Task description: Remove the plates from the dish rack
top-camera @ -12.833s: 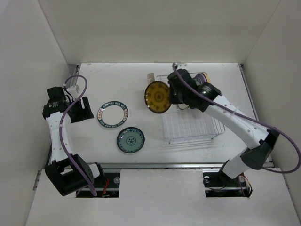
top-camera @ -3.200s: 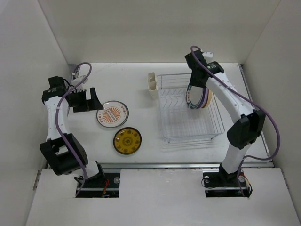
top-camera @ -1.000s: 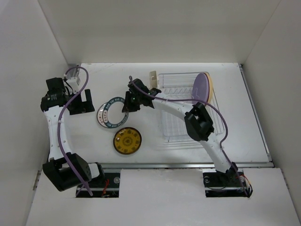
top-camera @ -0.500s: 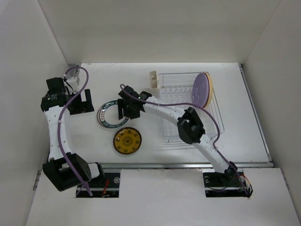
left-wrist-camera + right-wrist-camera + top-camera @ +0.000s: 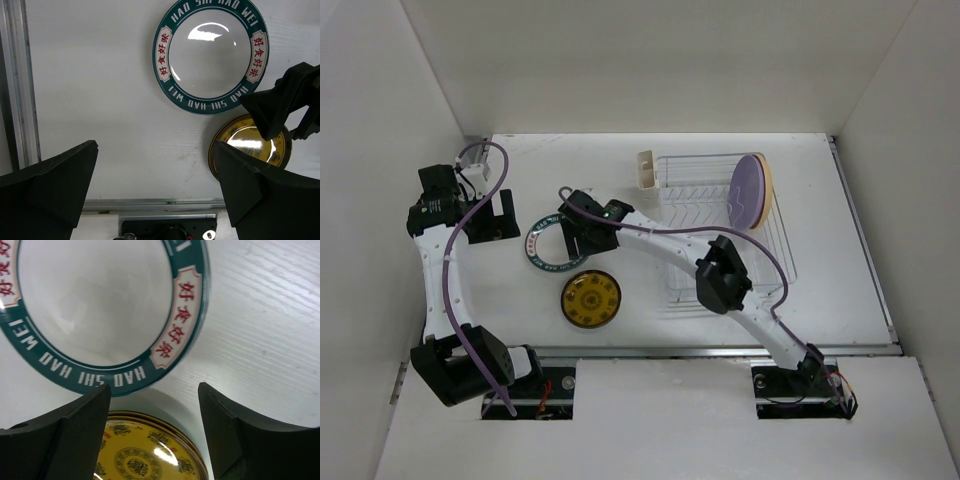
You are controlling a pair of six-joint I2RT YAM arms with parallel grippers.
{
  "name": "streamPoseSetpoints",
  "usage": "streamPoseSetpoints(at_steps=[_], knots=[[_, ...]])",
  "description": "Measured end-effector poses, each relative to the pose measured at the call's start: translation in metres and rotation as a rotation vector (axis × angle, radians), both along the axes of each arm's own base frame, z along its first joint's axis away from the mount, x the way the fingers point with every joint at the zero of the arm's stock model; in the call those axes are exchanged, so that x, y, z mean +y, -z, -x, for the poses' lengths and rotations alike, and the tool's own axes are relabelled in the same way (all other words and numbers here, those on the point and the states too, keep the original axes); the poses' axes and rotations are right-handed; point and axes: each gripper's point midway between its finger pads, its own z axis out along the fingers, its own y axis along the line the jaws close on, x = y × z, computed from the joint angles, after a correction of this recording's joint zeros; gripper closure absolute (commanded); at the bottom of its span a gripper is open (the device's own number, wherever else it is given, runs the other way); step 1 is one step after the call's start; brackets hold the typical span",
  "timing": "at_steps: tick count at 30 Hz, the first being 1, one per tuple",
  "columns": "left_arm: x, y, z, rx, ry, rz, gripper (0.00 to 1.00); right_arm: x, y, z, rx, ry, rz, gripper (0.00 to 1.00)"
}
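**Right gripper (image 5: 584, 236) open above the teal-rimmed plate**

Its jaws stand apart with nothing between them, over the right edge of the teal-rimmed plate (image 5: 548, 246). That plate lies flat on the bench (image 5: 820, 200), left of the dish rack (image 5: 720, 255). Just nearer lies the amber plate (image 5: 590, 298), also flat. Two plates stand on edge at the rack's far right: a lavender plate (image 5: 747, 192) with a tan plate (image 5: 768, 195) behind it. The left gripper (image 5: 492, 216), wide open and empty, hovers left of the teal-rimmed plate.
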Motion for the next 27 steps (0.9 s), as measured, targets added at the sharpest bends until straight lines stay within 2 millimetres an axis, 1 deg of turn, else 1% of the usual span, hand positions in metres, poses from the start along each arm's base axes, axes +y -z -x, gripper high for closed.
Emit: streamPoseSetpoints(at_steps=[2,4,5,6,7,8,9,10,11,12,13,14,15,16,17,18,19,20,21,22,25,26,27], knots=[[0.000,0.000,0.000,0.000,0.001,0.000,0.00,-0.009,-0.002,-0.003,-0.006,0.018,0.021,0.23],[0.000,0.000,0.000,0.000,0.002,-0.002,0.00,-0.020,-0.009,-0.002,-0.010,0.033,0.038,0.18],[0.000,0.000,0.000,0.000,0.006,-0.003,0.00,-0.028,-0.018,-0.001,-0.017,0.042,0.039,0.16],[0.000,0.000,0.000,-0.001,0.006,-0.003,0.00,-0.036,-0.032,0.000,-0.032,0.054,0.039,0.14],[0.000,0.000,0.000,-0.001,0.008,-0.001,0.00,-0.047,-0.051,-0.002,-0.054,0.068,0.032,0.14],[-0.002,-0.001,0.000,-0.004,0.014,0.002,0.00,-0.058,-0.075,-0.001,-0.080,0.078,0.014,0.14],[-0.004,-0.002,0.000,-0.009,0.021,0.011,0.00,-0.069,-0.104,-0.003,-0.114,0.091,-0.021,0.14],[-0.007,-0.003,0.000,-0.015,0.029,0.024,0.00,-0.082,-0.138,-0.007,-0.155,0.110,-0.066,0.14],[-0.010,-0.005,0.000,-0.022,0.040,0.040,0.00,-0.099,-0.172,-0.011,-0.201,0.133,-0.110,0.16],[-0.015,-0.007,0.000,-0.032,0.054,0.061,0.00,-0.119,-0.201,-0.017,-0.245,0.164,-0.143,0.17],[-0.019,-0.010,-0.002,-0.042,0.063,0.084,0.00,-0.146,-0.230,-0.027,-0.299,0.216,-0.171,0.19],[-0.023,-0.013,-0.003,-0.053,0.069,0.105,0.00,-0.177,-0.254,-0.037,-0.352,0.281,-0.182,0.23],[-0.027,-0.016,-0.004,-0.065,0.075,0.125,0.00,-0.208,-0.270,-0.046,-0.394,0.350,-0.173,0.25],[-0.031,-0.019,-0.006,-0.075,0.082,0.147,0.00,-0.241,-0.281,-0.057,-0.428,0.428,-0.153,0.27],[-0.035,-0.021,-0.007,-0.085,0.092,0.166,0.00,-0.271,-0.285,-0.067,-0.456,0.508,-0.114,0.31],[-0.038,-0.023,-0.007,-0.092,0.101,0.183,0.00,-0.298,-0.283,-0.076,-0.470,0.579,-0.060,0.37],[-0.041,-0.025,-0.008,-0.100,0.109,0.195,0.00,-0.320,-0.276,-0.082,-0.473,0.634,0.003,0.42],[-0.042,-0.026,-0.009,-0.106,0.116,0.204,0.00,-0.336,-0.264,-0.087,-0.464,0.676,0.072,0.47],[-0.043,-0.027,-0.010,-0.110,0.118,0.206,0.00,-0.348,-0.250,-0.091,-0.449,0.703,0.142,0.55],[-0.043,-0.027,-0.011,-0.114,0.119,0.207,0.00,-0.356,-0.233,-0.094,-0.427,0.715,0.212,0.58],[-0.039,-0.027,-0.012,-0.116,0.112,0.188,0.00,-0.374,-0.186,-0.100,-0.356,0.737,0.406,0.62],[-0.037,-0.026,-0.012,-0.113,0.108,0.177,0.00,-0.379,-0.172,-0.101,-0.336,0.742,0.465,0.63],[-0.035,-0.025,-0.011,-0.110,0.104,0.166,0.00,-0.383,-0.164,-0.101,-0.323,0.744,0.506,0.63]])
